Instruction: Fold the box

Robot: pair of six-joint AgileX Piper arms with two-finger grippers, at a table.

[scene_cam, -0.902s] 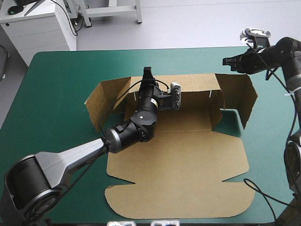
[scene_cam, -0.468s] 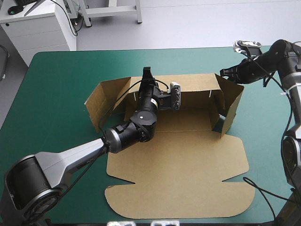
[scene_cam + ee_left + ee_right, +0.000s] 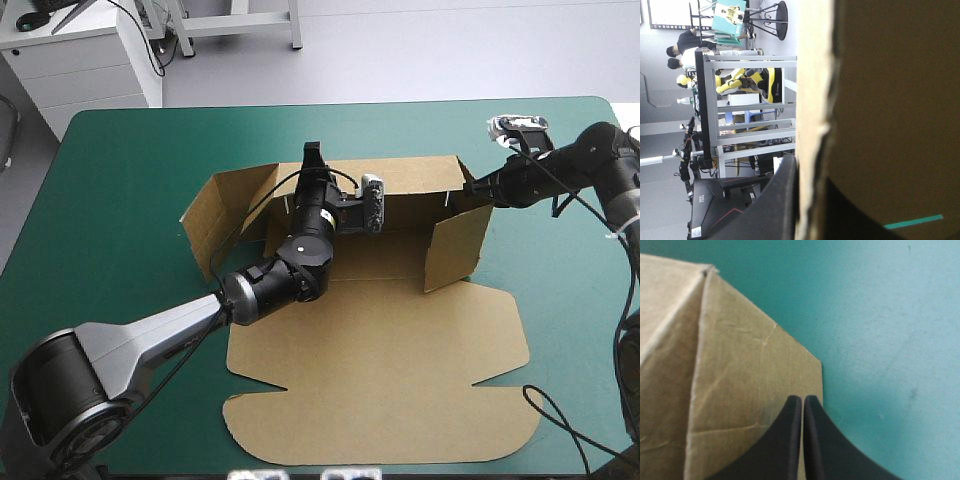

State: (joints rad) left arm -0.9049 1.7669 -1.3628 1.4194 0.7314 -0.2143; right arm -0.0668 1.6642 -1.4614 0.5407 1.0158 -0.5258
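Observation:
The brown box [image 3: 380, 370] lies on the teal-green cover with its lid flat toward the front and its back wall [image 3: 420, 178] raised. My left gripper [image 3: 313, 156] sits at the back wall's top edge, shut on the box. In the left wrist view the board's edge [image 3: 812, 100] runs between a black finger [image 3: 775, 205] and the dark one behind it. My right gripper [image 3: 480, 190] is shut, its tip against the outer face of the right side flap [image 3: 455, 245], which stands swung inward. The right wrist view shows that flap [image 3: 740, 375] just ahead of the gripper [image 3: 803, 401].
The left side flap [image 3: 208, 215] stands angled outward. Teal-green cover [image 3: 120, 180] shows around the box, widest to its left and right. A white cabinet [image 3: 80, 50] stands beyond the table's far left corner.
My right gripper has moved left and lower, pushing the right side flap from spread outward to swung in across the box's right end. The left arm has not moved.

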